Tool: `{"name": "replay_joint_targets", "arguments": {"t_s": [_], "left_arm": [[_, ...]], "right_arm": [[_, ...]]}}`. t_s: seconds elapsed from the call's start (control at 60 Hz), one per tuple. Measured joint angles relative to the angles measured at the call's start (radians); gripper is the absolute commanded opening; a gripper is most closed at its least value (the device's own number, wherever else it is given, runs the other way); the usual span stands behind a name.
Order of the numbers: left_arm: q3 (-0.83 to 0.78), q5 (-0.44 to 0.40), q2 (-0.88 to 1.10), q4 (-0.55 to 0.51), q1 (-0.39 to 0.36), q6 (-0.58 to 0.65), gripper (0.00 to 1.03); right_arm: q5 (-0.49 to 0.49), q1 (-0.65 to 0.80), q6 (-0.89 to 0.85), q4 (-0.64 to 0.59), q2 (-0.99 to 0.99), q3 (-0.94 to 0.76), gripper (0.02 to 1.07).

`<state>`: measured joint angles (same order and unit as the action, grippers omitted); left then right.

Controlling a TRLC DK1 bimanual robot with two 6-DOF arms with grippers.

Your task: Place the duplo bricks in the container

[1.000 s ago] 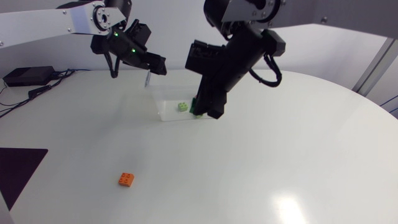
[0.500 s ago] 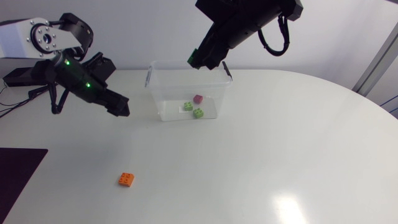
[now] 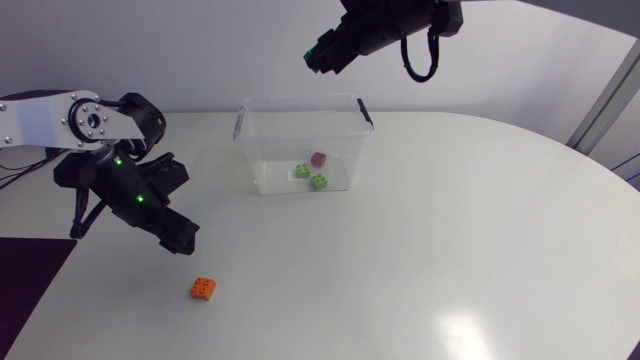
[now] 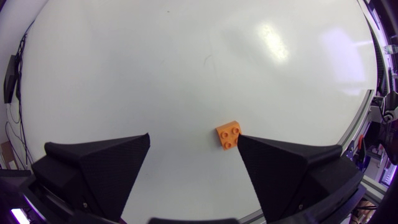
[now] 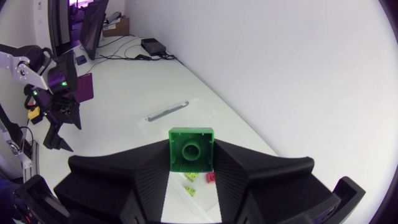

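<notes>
**Surface** (image 3: 480, 230): a white top with a rounded rim and a smooth, faintly glossy finish. The left wrist view shows the same bare white.

**Glare patch** (image 3: 462, 330): a soft bright reflection on the surface, near its front rim and right of its centre.

**Dark panel** (image 3: 30, 275): a flat, near-black, straight-edged area at the surface's front left rim. Whether it lies on the surface or just past it cannot be told.

**Black box** (image 5: 152, 45): a low, flat unit at the surface's back left, close to the wall. Thin cables (image 5: 127, 55) trail from it across the surface.
</notes>
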<state>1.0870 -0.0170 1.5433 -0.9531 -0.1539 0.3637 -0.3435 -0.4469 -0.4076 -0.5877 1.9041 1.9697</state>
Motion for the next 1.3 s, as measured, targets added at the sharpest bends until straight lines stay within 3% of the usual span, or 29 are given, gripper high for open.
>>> {"name": "replay_joint_targets", "arguments": {"t_s": [0.367,0.4,0.45,0.467,0.667,0.883,1.05,1.15,1.3], "left_arm": [[-0.061,0.000,0.000,-0.037,-0.041,-0.017,0.98],[-0.067,0.000,0.000,-0.038,-0.050,-0.023,0.98],[-0.075,0.000,0.003,-0.041,-0.065,-0.031,0.98],[-0.077,0.000,0.005,-0.041,-0.068,-0.031,0.98],[-0.078,0.000,0.067,-0.042,-0.079,-0.105,0.98],[-0.085,-0.031,0.153,-0.005,-0.097,-0.176,0.98],[-0.092,-0.038,0.207,0.040,-0.110,-0.216,0.90],[-0.092,-0.039,0.229,0.058,-0.118,-0.238,0.78],[-0.093,-0.039,0.233,0.073,-0.124,-0.262,0.39]], "right_arm": [[0.038,0.017,0.042,0.079,0.146,0.058,0.32],[0.051,0.019,0.042,0.082,0.157,0.069,0.50],[0.071,0.023,0.045,0.087,0.179,0.089,1.01],[0.081,0.023,0.045,0.088,0.184,0.092,1.05],[0.130,0.025,0.075,0.099,0.179,0.078,1.03],[0.248,0.026,0.132,0.186,-0.027,-0.157,1.03],[0.325,0.026,0.140,0.249,-0.189,-0.298,1.03],[0.373,0.032,0.139,0.278,-0.281,-0.392,1.03],[0.459,0.036,0.138,0.322,-0.391,-0.517,1.03]]}}
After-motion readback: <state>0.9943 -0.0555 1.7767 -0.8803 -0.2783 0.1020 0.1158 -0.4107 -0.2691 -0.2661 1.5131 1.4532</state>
